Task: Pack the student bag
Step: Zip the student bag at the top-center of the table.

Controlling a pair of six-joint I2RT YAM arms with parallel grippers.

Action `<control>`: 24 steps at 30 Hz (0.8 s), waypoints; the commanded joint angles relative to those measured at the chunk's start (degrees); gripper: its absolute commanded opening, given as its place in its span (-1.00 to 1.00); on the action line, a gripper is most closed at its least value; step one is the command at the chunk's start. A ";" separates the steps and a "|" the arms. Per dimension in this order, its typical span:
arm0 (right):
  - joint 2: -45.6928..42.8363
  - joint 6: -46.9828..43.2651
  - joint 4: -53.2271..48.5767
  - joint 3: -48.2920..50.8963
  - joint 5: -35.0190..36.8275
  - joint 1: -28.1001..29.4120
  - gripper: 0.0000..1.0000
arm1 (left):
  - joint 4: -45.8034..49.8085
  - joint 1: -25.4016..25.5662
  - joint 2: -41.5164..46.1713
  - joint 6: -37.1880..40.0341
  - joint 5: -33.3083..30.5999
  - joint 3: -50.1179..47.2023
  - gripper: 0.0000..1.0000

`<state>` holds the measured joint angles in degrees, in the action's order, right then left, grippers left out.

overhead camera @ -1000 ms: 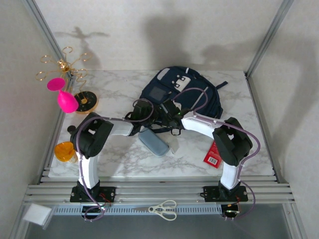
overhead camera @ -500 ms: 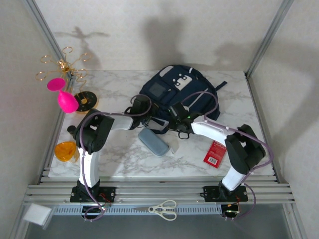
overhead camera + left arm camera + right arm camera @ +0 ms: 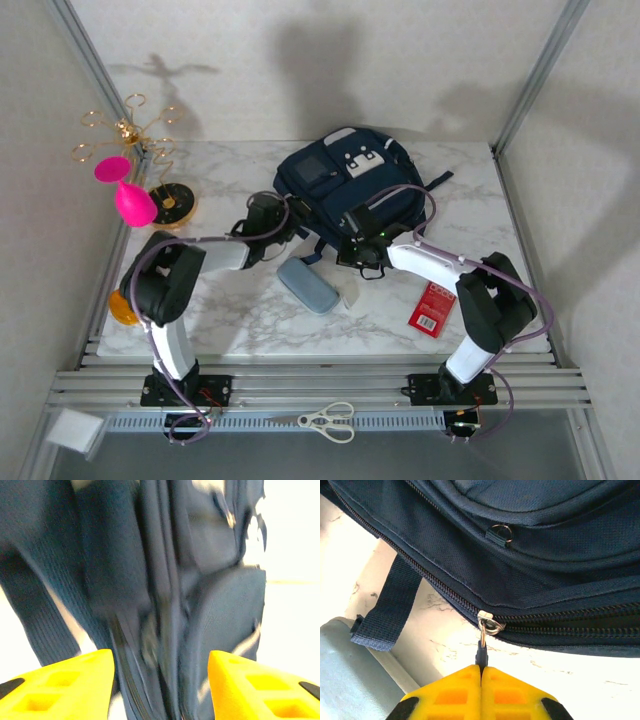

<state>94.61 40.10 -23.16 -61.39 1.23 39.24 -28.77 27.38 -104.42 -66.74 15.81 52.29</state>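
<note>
student bag [image 3: 345, 185]: a large navy-blue fabric backpack with white and grey patches, lying flat at the far middle of the white marble-patterned table [image 3: 250, 320]. the right gripper [image 3: 481, 669] is at the bag's near edge, its jaws pressed together on the small dark zipper pull [image 3: 480, 652] that hangs from a silver slider. the left gripper [image 3: 160, 672], yellow fingers parted and holding nothing, faces the bag's left side; this view is blurred. a grey-blue oblong pencil case [image 3: 307, 285] lies just in front of the bag, between the arms. a flat red packet [image 3: 431, 307] lies further right.
</note>
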 commanded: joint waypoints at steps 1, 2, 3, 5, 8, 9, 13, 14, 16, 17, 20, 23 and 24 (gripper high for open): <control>0.74 -2.01 -0.56 -1.62 -2.47 0.31 -1.00 | -3.90 4.48 2.12 -7.86 -1.20 -3.67 0.02; 0.74 -2.19 -0.33 -1.48 -2.52 0.23 -1.00 | -3.92 5.52 1.88 -9.68 -1.94 -4.03 0.02; 0.66 -2.38 -0.23 -1.45 -2.72 0.31 -1.00 | -3.58 6.38 1.34 -10.70 -3.04 -4.00 -0.01; 0.49 -2.52 0.25 -1.06 -2.97 0.24 -1.00 | -2.09 7.20 -0.29 -12.66 -4.34 -3.11 -0.04; 0.65 -2.74 0.60 -0.76 -2.56 0.22 -1.00 | -3.03 7.49 -2.83 -15.72 -5.25 -2.28 -0.11; 0.53 -2.68 1.04 -0.69 -2.68 0.21 -1.00 | -2.18 7.59 -3.42 -15.84 -6.46 -1.60 -0.13; 0.87 -2.20 2.76 -0.04 -3.60 0.22 -1.00 | 0.54 8.02 -6.80 -15.33 -7.40 3.07 -0.15; 1.17 -2.05 2.66 -0.21 -3.47 0.19 -1.00 | 1.08 8.04 -7.68 -15.60 -8.20 3.80 -0.20; 1.64 -1.86 2.44 -0.61 -3.08 0.22 -1.00 | 0.30 7.96 -8.36 -16.23 -10.35 4.02 -0.29; 1.96 -1.83 2.13 -0.95 -2.97 0.20 -1.00 | 0.22 7.88 -8.70 -16.11 -11.13 4.49 -0.38; 1.93 -1.93 0.19 -1.45 -1.42 0.17 -1.00 | 3.68 7.52 -9.53 -13.48 -13.57 7.22 -0.59; 0.68 -2.20 -2.89 -1.68 0.56 -0.08 -1.00 | 4.30 5.88 -8.17 -12.30 -15.46 5.84 -0.97; 0.00 -2.26 -3.83 -1.55 1.14 -0.28 -1.00 | 3.72 4.97 -7.47 -12.07 -15.39 4.83 -1.00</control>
<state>95.85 38.50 -22.33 -61.73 0.91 39.16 -26.26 35.18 -112.90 -79.90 7.07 57.47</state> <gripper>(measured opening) 0.060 0.049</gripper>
